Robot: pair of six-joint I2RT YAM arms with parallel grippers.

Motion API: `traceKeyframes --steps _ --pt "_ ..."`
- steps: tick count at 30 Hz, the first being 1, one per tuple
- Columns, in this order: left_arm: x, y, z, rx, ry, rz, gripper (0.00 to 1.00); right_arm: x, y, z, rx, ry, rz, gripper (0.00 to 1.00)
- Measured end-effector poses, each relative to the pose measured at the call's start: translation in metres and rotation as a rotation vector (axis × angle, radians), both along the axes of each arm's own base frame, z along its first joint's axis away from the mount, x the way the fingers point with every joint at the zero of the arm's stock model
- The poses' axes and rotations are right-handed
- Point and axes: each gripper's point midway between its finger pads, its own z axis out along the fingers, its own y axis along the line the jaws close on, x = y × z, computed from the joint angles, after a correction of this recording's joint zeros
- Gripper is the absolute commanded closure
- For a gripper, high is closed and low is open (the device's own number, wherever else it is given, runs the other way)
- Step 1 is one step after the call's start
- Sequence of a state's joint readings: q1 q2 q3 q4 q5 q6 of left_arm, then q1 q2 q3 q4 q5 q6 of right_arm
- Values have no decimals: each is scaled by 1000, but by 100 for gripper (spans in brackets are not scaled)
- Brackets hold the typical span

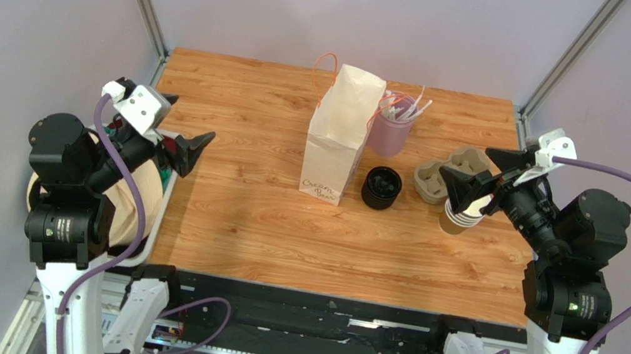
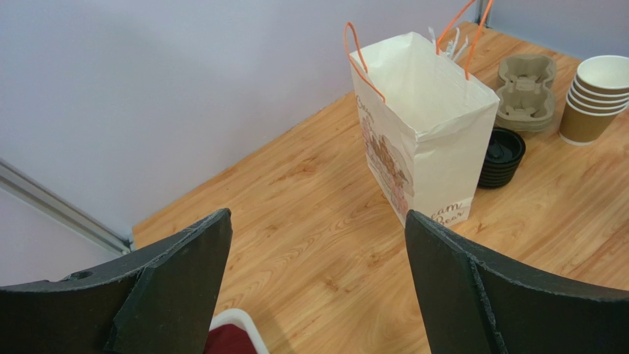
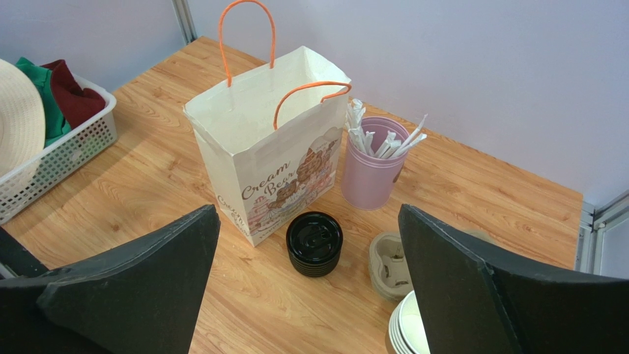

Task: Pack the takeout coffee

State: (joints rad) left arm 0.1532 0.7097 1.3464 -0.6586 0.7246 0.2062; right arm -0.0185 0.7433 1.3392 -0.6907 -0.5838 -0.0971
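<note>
No single brown cup with a black lid shows in any view. A white paper bag [image 1: 340, 133] with orange handles stands open at mid table; it also shows in the left wrist view [image 2: 428, 125] and the right wrist view [image 3: 266, 155]. A stack of black lids [image 1: 381, 187] sits right of it. A nested stack of brown cups [image 1: 458, 220] stands at the right. My right gripper [image 1: 474, 175] is open and empty, above that stack. My left gripper [image 1: 183, 151] is open and empty at the table's left edge, far from the bag.
A pink cup of white sticks [image 1: 390, 132] stands behind the lids. A cardboard cup carrier [image 1: 433, 179] lies beside the cup stack. A white basket [image 3: 59, 158] with a hat and cloths sits off the table's left edge.
</note>
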Motion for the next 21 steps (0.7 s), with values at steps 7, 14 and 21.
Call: traceKeyframes --steps 7,14,21 --pt "0 -5 -6 -4 14 -34 3 4 -2 -3 2 2 -16 1" --pt "5 -7 -10 -17 29 -55 1 10 -2 -16 -18 14 -8 1" --pt "30 -5 -12 -35 86 -50 1 25 -7 -32 -35 33 -32 1"
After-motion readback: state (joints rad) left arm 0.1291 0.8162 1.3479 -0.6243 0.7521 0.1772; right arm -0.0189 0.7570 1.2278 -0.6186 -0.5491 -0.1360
